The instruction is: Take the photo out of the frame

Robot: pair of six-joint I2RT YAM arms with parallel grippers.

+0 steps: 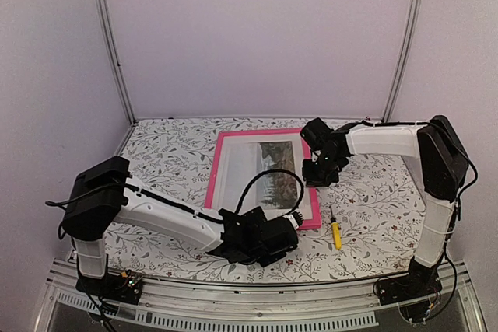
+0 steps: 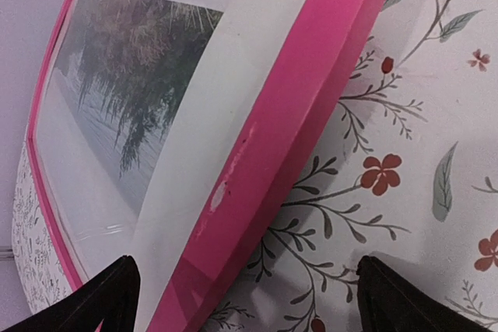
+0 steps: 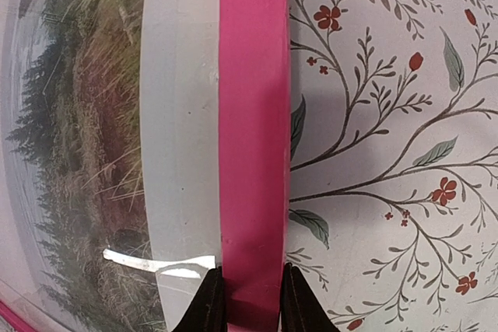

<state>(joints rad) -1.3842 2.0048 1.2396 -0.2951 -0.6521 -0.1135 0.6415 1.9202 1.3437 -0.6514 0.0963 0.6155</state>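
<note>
Since our right hand point(image 3: 253, 301) clamps only the frame point(image 3: 250, 114) and left hand point(image 2: 249, 293) gapes apart, we risk it twisting loose.

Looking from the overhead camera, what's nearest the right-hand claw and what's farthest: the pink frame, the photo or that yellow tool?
1. The frame: its right border sits between the fingers of the right gripper.
2. The photo: just to the left, inside the frame.
3. The yellow-handled tool: farthest, lying outside the frame's near right corner.
</note>
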